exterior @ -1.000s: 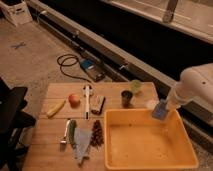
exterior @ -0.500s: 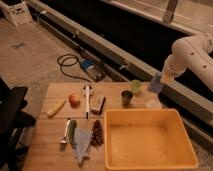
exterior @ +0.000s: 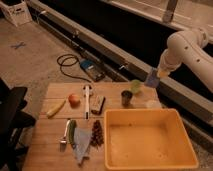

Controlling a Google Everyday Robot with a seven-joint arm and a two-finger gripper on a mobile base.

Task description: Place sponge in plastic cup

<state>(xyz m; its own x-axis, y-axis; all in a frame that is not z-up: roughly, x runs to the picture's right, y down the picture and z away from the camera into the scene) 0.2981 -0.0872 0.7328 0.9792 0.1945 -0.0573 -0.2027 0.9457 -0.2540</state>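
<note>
The claw [exterior: 155, 76] grips the sponge [exterior: 151, 80] aloft, at two o'clock from the plastic cup [exterior: 135, 86]. Dropped off-centre, it could catch the rim, topple the cup, or miss the worktop [exterior: 46, 149].

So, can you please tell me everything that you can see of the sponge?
The sponge is a small, flat, blue-grey piece that looks soft. It hangs in the air, tilted, held at its upper end by the tool, on the right side of the view beyond the table's far edge. It is above and a little to the right of the pale green plastic cup, not yet inside it. Only the tool touches it.
</note>
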